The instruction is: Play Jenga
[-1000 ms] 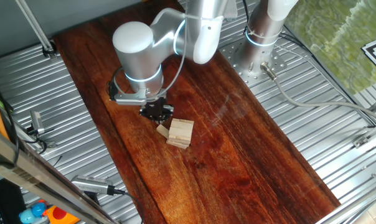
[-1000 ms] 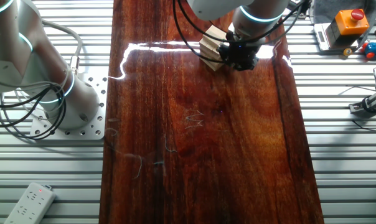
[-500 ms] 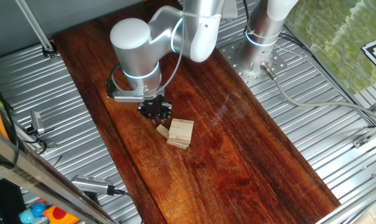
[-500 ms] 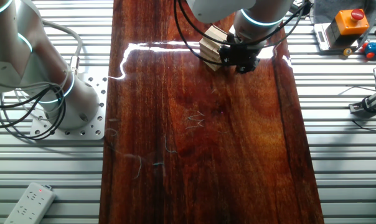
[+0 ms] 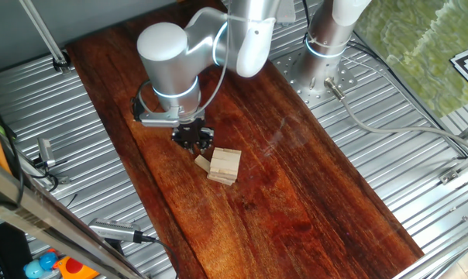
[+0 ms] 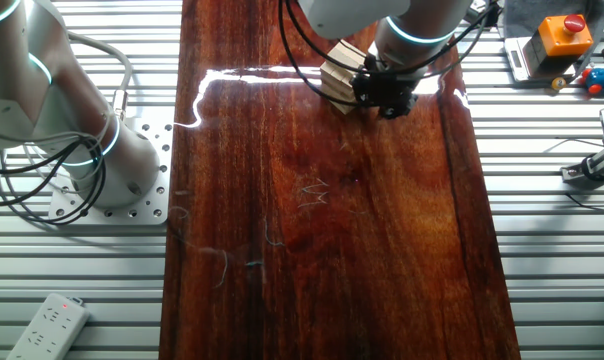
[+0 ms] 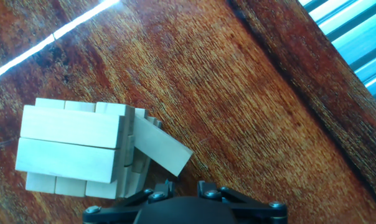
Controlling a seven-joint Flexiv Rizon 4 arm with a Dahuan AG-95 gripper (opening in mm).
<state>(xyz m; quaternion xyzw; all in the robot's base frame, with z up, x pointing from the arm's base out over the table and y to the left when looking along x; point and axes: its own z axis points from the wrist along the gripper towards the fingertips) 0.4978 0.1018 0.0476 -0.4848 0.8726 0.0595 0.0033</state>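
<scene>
**End effector low beside the Jenga stack, its fingertips in sight**

The Jenga stack (image 5: 224, 166) sits on the dark wooden surface (image 5: 296, 178), a squat pile of pale blocks laid in crosswise layers. One loose-looking block (image 7: 162, 147) juts out of the stack's side at a slant, still touching the pile; in the hand view it angles toward the camera, and in one fixed view it shows as a small pale tab (image 5: 201, 162) at the stack's near-left corner.

The end effector (image 5: 193, 138) hangs just beside the stack, on the side of that jutting block. In one fixed view its fingertips show below the black body, and the grey wrist (image 5: 170, 70) above covers much of what lies behind. In the other fixed view the end effector (image 6: 385, 92) is a dark mass against the stack (image 6: 340, 72), whose far part is covered by the arm and whose top is close to the frame edge. The hand view shows the black housing at the bottom edge, with screws; the two fingertips are in view there. The fingers stand apart, but whether they touch the slanted block is not clear.

A bright streak of glare (image 7: 51, 38) crosses the surface behind the stack. Beside the surface lies ribbed metal (image 5: 79, 139).
</scene>
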